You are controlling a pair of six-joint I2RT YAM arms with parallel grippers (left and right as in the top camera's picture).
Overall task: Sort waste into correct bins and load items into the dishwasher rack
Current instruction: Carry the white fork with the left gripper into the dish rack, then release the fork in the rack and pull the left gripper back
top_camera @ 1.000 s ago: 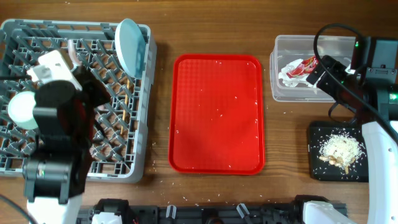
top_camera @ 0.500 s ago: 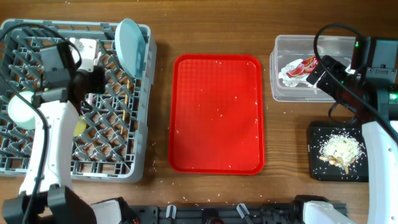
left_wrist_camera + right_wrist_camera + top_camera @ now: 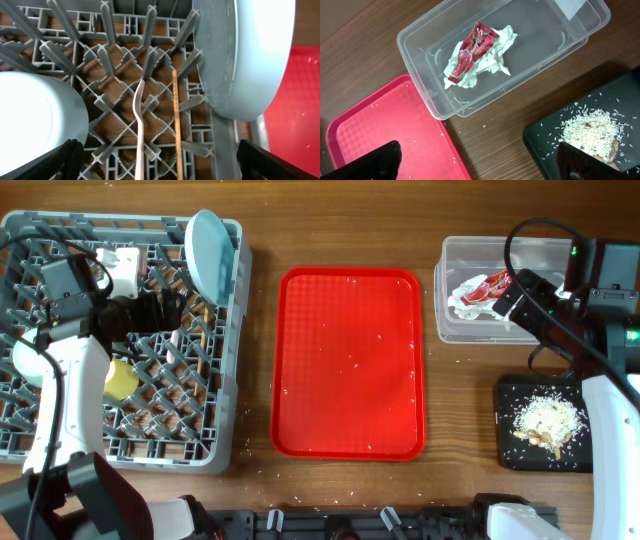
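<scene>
Two arms hang over the table. Far left, the rack (image 3: 238, 380) holds a bowl (image 3: 35, 120), a cup (image 3: 120, 380), a fork (image 3: 140, 125) beside a chopstick (image 3: 176, 120), and a plate (image 3: 208, 252) on edge. The left gripper (image 3: 157, 152) hovers over the fork, fingers wide, empty. A red tray (image 3: 350, 360) sits mid-table. On the right, the wrapper (image 3: 485, 287) lies in the tub (image 3: 450, 320) and the rice (image 3: 547, 420) on the black tray (image 3: 510, 450). The right gripper (image 3: 475, 157) is above them, spread wide, holding nothing.

one rack (image 3: 190, 400), one fork (image 3: 139, 130), one chopstick (image 3: 177, 125)
</scene>
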